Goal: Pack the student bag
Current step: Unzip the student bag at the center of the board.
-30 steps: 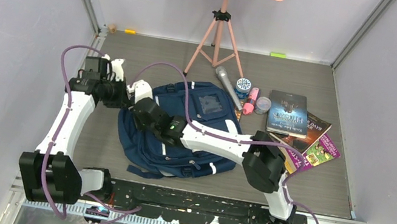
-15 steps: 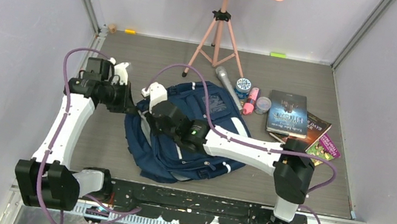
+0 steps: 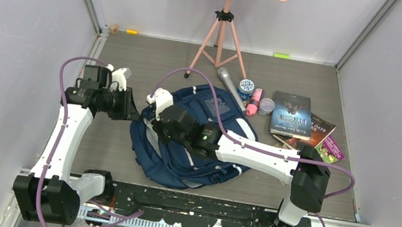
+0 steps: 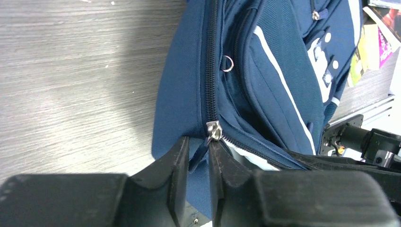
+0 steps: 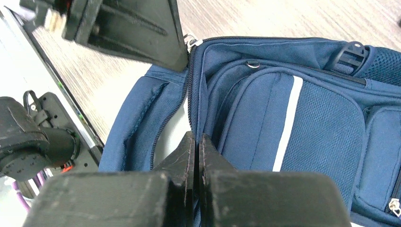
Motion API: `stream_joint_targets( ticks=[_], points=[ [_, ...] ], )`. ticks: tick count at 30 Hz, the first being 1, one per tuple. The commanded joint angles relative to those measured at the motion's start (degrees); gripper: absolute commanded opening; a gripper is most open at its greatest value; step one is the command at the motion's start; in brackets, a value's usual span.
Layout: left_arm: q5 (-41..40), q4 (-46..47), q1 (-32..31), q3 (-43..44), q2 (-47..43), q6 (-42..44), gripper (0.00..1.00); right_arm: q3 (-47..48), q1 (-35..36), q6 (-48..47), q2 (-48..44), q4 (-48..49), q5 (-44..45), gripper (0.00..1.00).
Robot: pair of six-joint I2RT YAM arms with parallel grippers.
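Counter (image 3: 133,58): grey wood-grain top, walled on three sides.

- Centre: student bag (image 3: 176,168), navy with thin white stripes, lying flat, one strap trailing toward 6 o'clock.
- 12 o'clock: pink tripod (image 3: 220,36), feet on the counter.
- 1 o'clock, in a loose row just beyond the bag: silver microphone (image 3: 227,82), blue-lidded jar (image 3: 245,86), pink marker (image 3: 255,102), small clear tub (image 3: 266,105).
- 2 o'clock: dark book (image 3: 290,113), flat, overlapping a fan of colourful booklets (image 3: 321,141).
- Far edge: yellow tab (image 3: 132,31) at 11 o'clock, green tab (image 3: 282,55) at 1 o'clock.
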Motion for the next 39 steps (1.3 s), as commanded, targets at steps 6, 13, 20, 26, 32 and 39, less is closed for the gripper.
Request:
stream_joint_targets(
  ticks=[6,13,20,26,32,39],
  points=[
    [-8.8,6.8,2.4,-2.4,-3.2,-3.5,0.33,-1.4,0.8,-0.5,-5.7,-3.8,0.5,0.01],
    [-6.5,6.4,2.4,-2.2,-2.2,-5.4,0.33,-1.6,0.8,-0.5,-6.3,-3.6,2.0,0.01],
    [0.6,17.9,2.4,-13.1,-9.6,-24.4,0.53,-5.4,0.8,-1.2,-8.6,1.5,3.5,0.00],
    [2.2,22.7,2.4,-18.7,-13.8,-30.0,0.55,-7.1,0.8,0.4,-9.6,2.6,6.5,0.00],
    [5.5,29.6,2.4,-24.3,-17.1,-40.1,0.60,-11.8,0.8,0.5,-10.5,8.3,5.8,0.01],
    [4.7,32.3,2.3,-30.5,-20.9,-46.9,0.63,-14.6,0.8,3.2,-7.7,9.2,6.3,0.00]
  ],
)
